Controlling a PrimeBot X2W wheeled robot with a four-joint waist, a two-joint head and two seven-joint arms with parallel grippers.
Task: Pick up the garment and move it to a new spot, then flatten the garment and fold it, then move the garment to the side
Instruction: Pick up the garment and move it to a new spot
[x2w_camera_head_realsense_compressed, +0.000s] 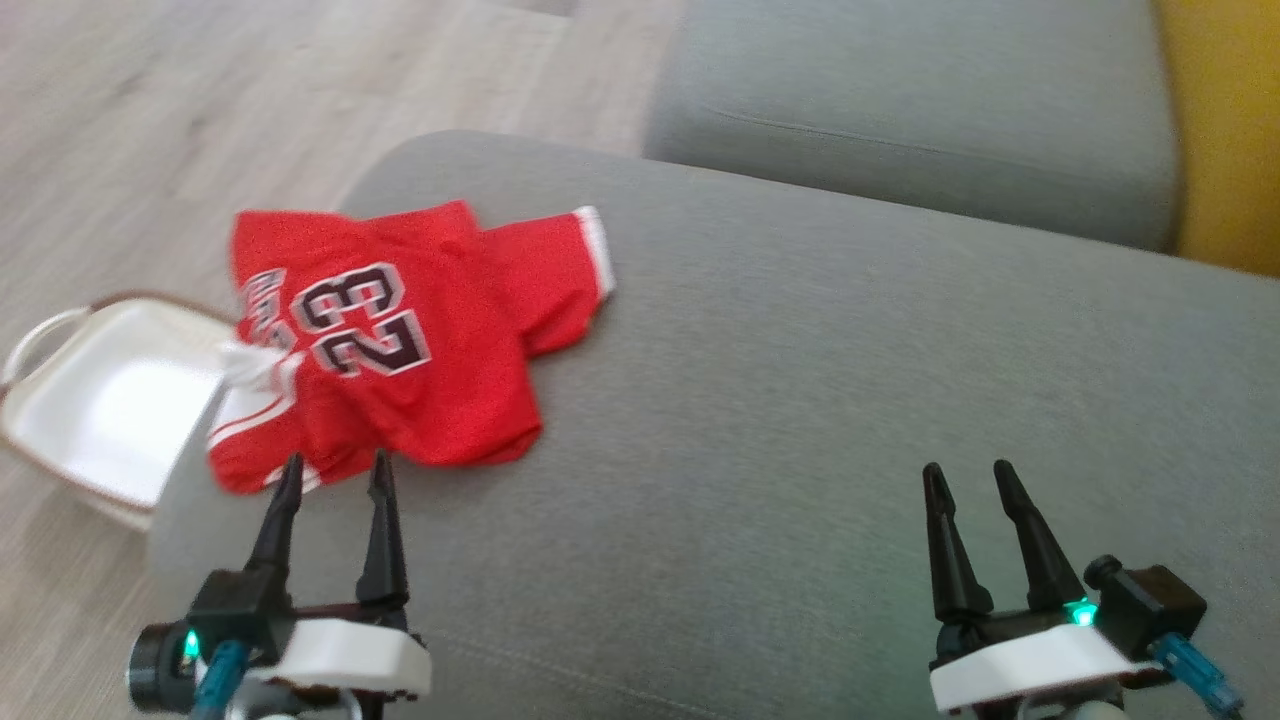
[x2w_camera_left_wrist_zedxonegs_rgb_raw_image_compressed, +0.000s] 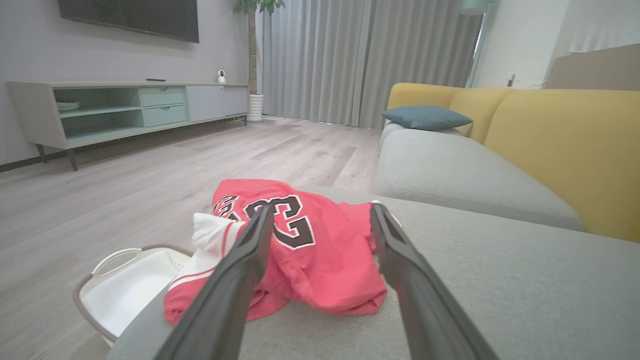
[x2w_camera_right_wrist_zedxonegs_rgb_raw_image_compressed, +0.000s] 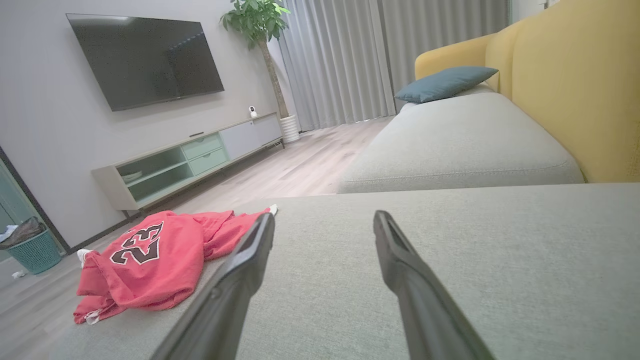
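The grey sofa seat (x2w_camera_head_realsense_compressed: 800, 420) carries the red garment (x2w_camera_head_realsense_compressed: 400, 340) rumpled at its left edge, above a white basket (x2w_camera_head_realsense_compressed: 100, 400) on the floor. Its long axis runs near to far, its "23" sideways from the head view. The left end effector (x2w_camera_head_realsense_compressed: 336, 460) is released and empty just before its near edge, and the right end effector (x2w_camera_head_realsense_compressed: 967, 468) is released well apart.
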